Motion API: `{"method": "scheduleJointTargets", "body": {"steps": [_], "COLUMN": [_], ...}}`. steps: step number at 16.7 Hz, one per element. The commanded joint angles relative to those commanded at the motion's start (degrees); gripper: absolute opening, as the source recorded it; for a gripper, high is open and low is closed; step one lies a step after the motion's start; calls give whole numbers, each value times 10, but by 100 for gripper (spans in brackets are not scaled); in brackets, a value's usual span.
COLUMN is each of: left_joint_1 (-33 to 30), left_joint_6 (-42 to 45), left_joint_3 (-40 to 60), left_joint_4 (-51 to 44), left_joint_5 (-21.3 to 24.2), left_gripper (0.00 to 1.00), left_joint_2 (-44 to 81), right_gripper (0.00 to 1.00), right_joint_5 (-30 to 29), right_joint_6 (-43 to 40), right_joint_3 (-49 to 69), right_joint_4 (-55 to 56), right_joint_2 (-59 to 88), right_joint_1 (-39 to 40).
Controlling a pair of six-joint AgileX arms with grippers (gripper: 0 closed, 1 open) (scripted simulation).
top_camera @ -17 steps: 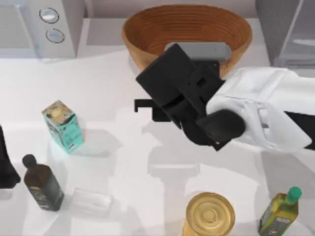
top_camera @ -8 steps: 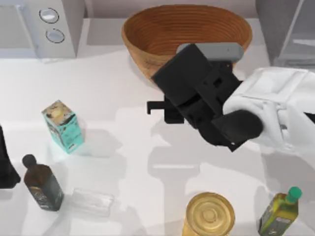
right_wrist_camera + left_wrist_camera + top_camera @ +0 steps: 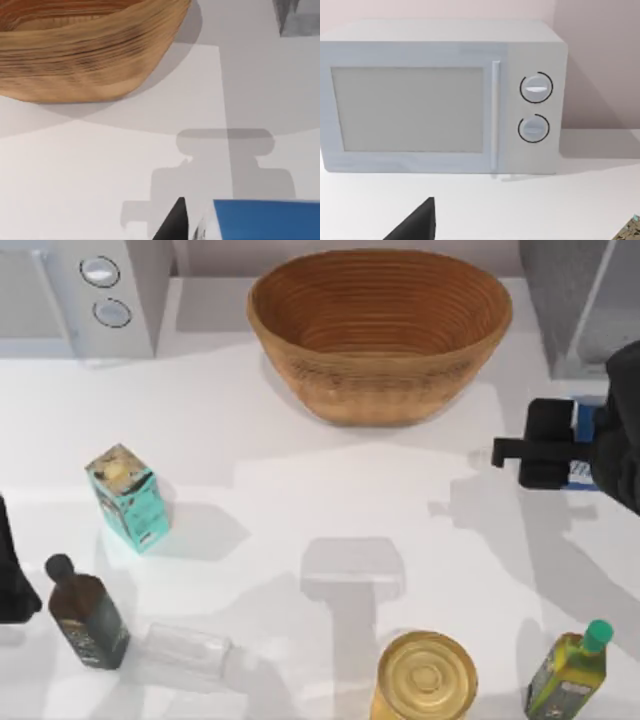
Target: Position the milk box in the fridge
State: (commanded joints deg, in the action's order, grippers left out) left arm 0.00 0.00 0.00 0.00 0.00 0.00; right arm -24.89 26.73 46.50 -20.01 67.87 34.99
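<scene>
two cartons [image 3: 128, 498] [image 3: 583, 445], two bottles [image 3: 86, 614] [image 3: 569, 668], one basket [image 3: 380, 328], one microwave [image 3: 85, 295], perhaps one jar [image 3: 426, 676]

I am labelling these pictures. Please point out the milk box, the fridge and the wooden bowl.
milk box [image 3: 265, 219]: right wrist view, on its blue top face.
fridge [image 3: 560, 300]: top view, on its dark grey side wall.
wooden bowl [image 3: 380, 390]: top view, on its outer front wall.

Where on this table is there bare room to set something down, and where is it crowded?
Widest bare patch: mid-table, between the wicker bowl, the teal carton and the round jar. Another lies between the microwave and bowl. Crowded: the front left by the dark bottle and clear box; the right edge, where the right gripper holds the milk box before the fridge.
</scene>
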Motion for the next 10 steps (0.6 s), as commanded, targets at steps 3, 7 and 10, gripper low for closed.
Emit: {"method": "scheduleJointTargets", "body": {"steps": [3, 7, 10], "left_joint_1": [0, 0, 0], "left_joint_6": [0, 0, 0], "left_joint_3": [0, 0, 0], "left_joint_4": [0, 0, 0], "left_joint_5": [0, 0, 0], "left_gripper": [100, 100, 100], "left_joint_2": [0, 0, 0], "right_gripper": [0, 0, 0], "right_joint_5": [57, 135, 190], "right_joint_6": [-56, -141, -202], "right_joint_3": [-107, -261, -364], "right_joint_4": [49, 113, 154], "right_joint_2": [-178, -424, -564], "right_joint_1": [-85, -202, -277]}}
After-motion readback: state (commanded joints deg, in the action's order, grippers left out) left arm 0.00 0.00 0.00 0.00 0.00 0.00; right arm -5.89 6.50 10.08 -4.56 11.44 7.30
